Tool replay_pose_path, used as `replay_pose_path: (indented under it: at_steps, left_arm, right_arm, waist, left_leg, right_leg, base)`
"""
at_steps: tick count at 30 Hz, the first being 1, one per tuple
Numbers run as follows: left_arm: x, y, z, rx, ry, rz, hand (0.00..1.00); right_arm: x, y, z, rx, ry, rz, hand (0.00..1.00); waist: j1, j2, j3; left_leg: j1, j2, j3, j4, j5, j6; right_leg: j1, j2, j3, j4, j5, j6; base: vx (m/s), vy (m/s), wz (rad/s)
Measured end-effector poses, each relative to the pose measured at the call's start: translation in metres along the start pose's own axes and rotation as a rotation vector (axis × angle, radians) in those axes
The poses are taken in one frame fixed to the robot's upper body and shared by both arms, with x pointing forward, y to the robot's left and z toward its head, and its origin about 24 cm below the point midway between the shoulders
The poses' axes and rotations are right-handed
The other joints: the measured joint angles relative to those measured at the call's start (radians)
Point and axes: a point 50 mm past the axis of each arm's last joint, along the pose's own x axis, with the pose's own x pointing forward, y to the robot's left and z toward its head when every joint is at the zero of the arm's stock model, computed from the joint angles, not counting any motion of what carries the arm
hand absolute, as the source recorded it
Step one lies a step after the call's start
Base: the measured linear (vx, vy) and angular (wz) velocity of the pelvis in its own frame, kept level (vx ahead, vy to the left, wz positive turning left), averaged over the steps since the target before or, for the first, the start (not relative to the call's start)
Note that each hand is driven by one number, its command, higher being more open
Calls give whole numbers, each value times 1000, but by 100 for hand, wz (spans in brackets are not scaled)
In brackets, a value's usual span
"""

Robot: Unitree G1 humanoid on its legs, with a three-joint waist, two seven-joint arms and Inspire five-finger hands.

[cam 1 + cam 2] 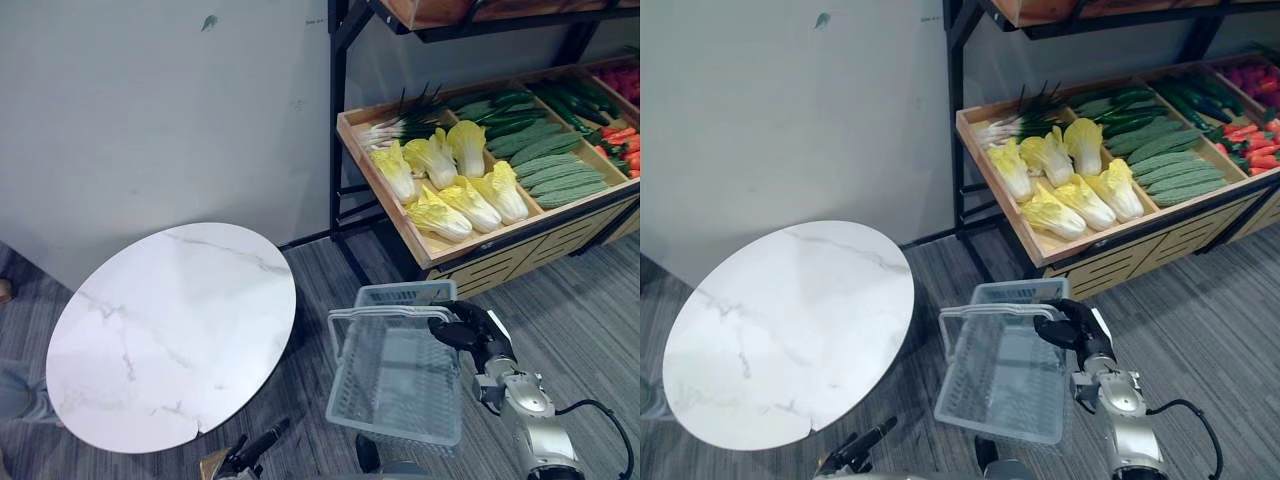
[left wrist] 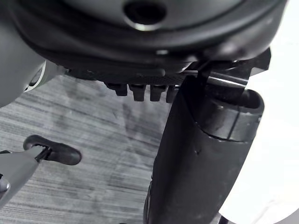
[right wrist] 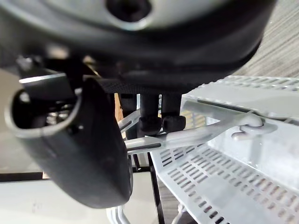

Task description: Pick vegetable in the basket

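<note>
Right hand (image 1: 470,330) is curled round the handle of the grey basket (image 1: 398,400). Left hand (image 1: 252,450) hangs low, fingers loose.

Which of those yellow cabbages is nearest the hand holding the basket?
The cabbage at the front left corner of the wooden bin: it lies by the front edge, closest to the right hand gripping the basket handle; the others sit farther back.

Lit evenly and softly from above — bright on the wall (image 1: 150,110) and the white table (image 1: 170,330), with a mild sheen on its top. Dimmer under the shelf (image 1: 480,15) and beneath the crate (image 1: 440,248). Up close, right hand (image 3: 84,154) in shade against the pale, glinting basket (image 3: 224,177).
</note>
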Motion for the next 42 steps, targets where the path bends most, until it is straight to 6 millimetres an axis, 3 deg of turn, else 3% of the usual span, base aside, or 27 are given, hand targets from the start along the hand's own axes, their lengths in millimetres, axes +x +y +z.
replay_pose_path:
  at_steps: [5, 7, 10, 19, 26, 42]
  left_arm:
    - [-1, -1, -4, 19, 18, -2, 100]
    - [-1, -1, -6, 21, 25, -3, 100]
    - [-1, -2, -9, 17, 32, -5, 100]
    - [-1, -1, -9, 6, 49, 8, 100]
    - [-1, 3, -8, 2, 53, 24, 100]
    - [0, 3, -8, 4, 61, 6, 100]
  right_arm:
    - [-6, -14, -33, 34, 119, -24, 0]
    - [-12, -16, -57, 13, 214, -24, 0]
    - [-16, -29, -73, 54, 267, -99, 0]
    - [-55, -48, -128, 240, 450, -321, 0]
    - [-72, -46, -145, 320, 514, -433, 0]
    - [-91, -50, -161, 394, 629, -508, 0]
  waist:
    - [-3, 1, -25]
    - [-3, 9, -31]
    - [0, 25, -42]
    - [4, 7, -62]
    - [8, -4, -68]
    - [34, -25, -70]
  left_leg:
    - [10, 1, -1, 0, -7, -1]
    - [13, 1, -5, 0, -9, -1]
    - [10, -6, -6, 0, -11, 2]
    - [28, -21, -33, 0, -20, 14]
    - [41, -26, -35, 0, -26, 19]
    - [45, -25, -65, 0, -27, 19]
  right_leg:
    - [0, 3, -1, 23, -19, -4]
    - [-3, 2, -5, 40, -33, -2]
    - [-11, -4, -4, 51, -40, 0]
    - [9, -26, -29, 73, -67, 5]
    - [26, -32, -33, 68, -66, -1]
    - [62, -40, -68, 31, -61, -1]
  base:
    - [14, 5, 0]
    - [5, -6, 5]
    - [-3, 5, 1]
    - [-5, 12, 8]
    - [1, 3, 1]
    - [-8, -4, 5]
